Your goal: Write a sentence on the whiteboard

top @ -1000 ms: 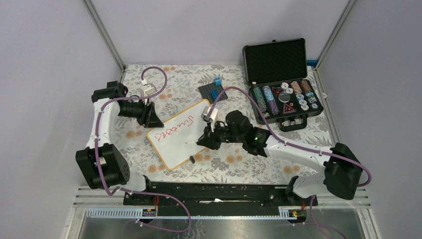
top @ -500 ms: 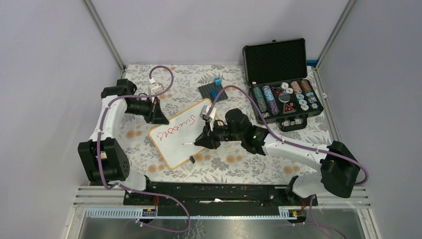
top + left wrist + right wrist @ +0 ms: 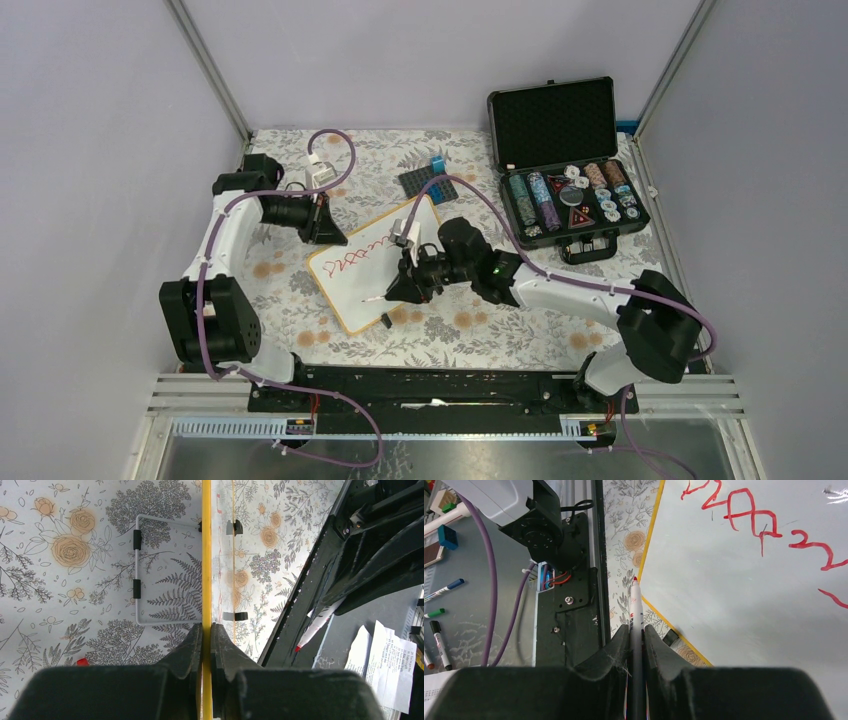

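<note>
Floral table (image 3: 470, 325): one whiteboard (image 3: 350, 295), one marker (image 3: 636, 610)

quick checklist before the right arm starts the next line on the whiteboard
1. Board hold: left gripper shut on the whiteboard frame: ok.
2. Pen hold: marker pinched in the right gripper: ok.
3. Cap: red tip bare: ok.
4. Contact: tip touching the board surface: no.
5. Space: blank white area below the sentence so far: ok.
6. Writing finished: not ok, only one scribbled red line shows.
</note>
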`<state>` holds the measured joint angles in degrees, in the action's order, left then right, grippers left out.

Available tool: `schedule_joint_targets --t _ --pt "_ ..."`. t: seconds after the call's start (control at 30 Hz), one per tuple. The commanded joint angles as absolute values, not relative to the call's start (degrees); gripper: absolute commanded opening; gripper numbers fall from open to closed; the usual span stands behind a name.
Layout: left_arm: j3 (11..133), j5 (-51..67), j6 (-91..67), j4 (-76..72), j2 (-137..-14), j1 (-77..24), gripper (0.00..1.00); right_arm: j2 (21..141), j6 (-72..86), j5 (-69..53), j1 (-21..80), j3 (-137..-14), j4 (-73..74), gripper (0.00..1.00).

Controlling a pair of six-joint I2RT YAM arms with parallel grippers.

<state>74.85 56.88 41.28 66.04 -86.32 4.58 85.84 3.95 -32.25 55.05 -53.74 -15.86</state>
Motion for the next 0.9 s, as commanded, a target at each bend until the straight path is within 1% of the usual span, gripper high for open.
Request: schedule_joint_targets --t 0.0,0.2,0.43,0.87 --pt "73.7 58.8 41.3 63.0 -85.2 4.0 0.0 87.4 3.4 -31.6 54.7 -55.9 -19.1 0.0" --pt "72.0 59.3 39.3 60.4 -84.2 4.0 0.0 89.3 5.1 -28.9 54.8 -55.9 -21.8 0.0" --pt "70.6 58.2 35.9 56.8 -82.4 3.2 0.0 91.0 5.0 -25.8 55.4 -56.2 -21.4 0.0" --pt "68.4 56.4 33.7 52.8 -80.8 2.2 0.0 91.2 4.6 -25.6 56.1 -54.9 -22.0 0.0"
